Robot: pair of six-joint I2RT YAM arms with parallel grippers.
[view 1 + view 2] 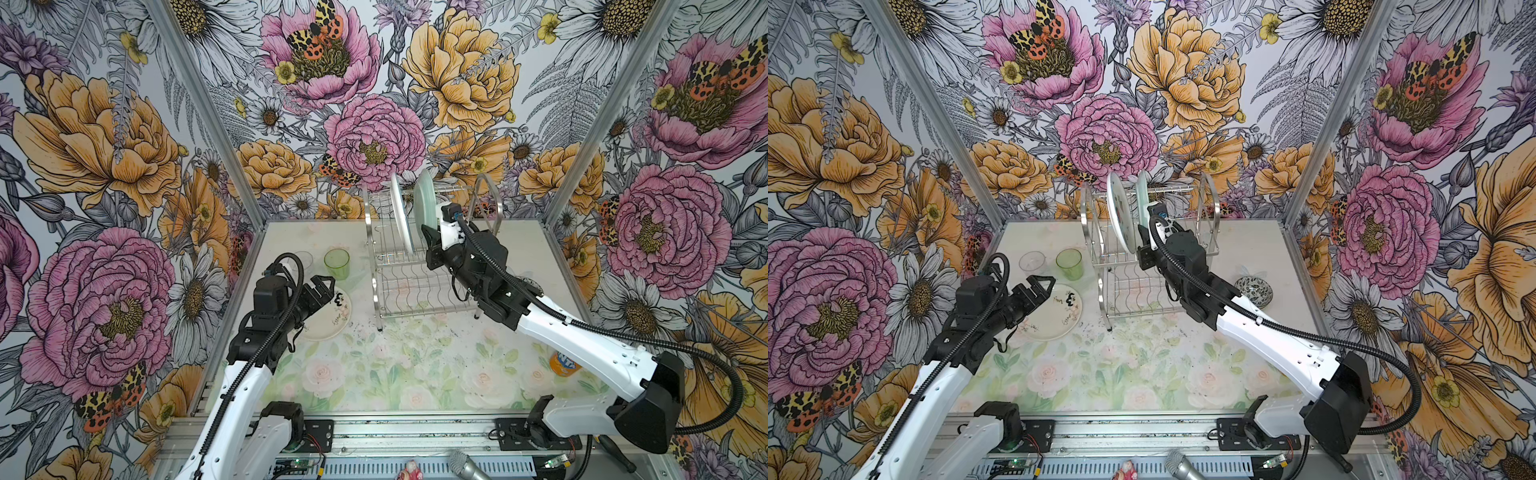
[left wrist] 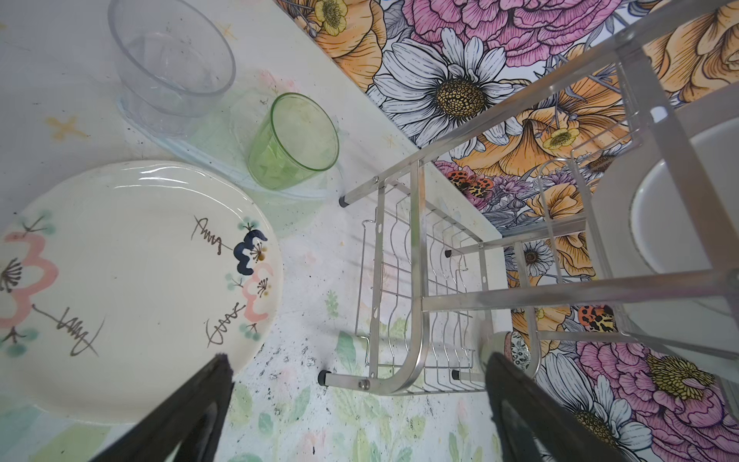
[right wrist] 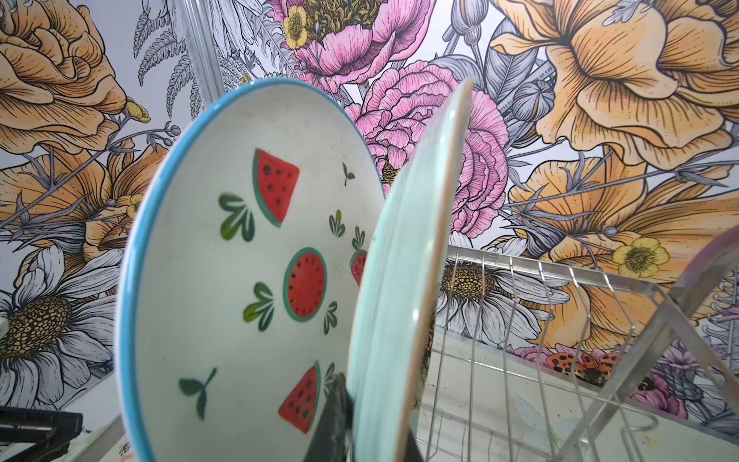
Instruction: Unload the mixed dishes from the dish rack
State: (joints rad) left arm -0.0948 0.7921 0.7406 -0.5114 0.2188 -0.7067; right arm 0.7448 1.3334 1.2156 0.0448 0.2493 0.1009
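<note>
Chrome wire makes up the dish rack, which stands at the back of the table, near its middle. Two plates stand on edge in its upper shelf: the watermelon plate and, just beside it, the pale aqua plate. The right gripper is clamped on the lower rim of the pale aqua plate. In the right wrist view one dark jaw sits in the gap between the two plates.

Left of the dish rack the cream plate lies flat on the table. The green tumbler and the clear tumbler stand upright behind it, near each other. The left gripper hovers over the edge of the cream plate with its jaws wide apart and nothing between them.

Right of the dish rack a black-white patterned bowl sits on the table, partly hidden by the right arm. An orange can shows near the table's right edge, beneath that arm
</note>
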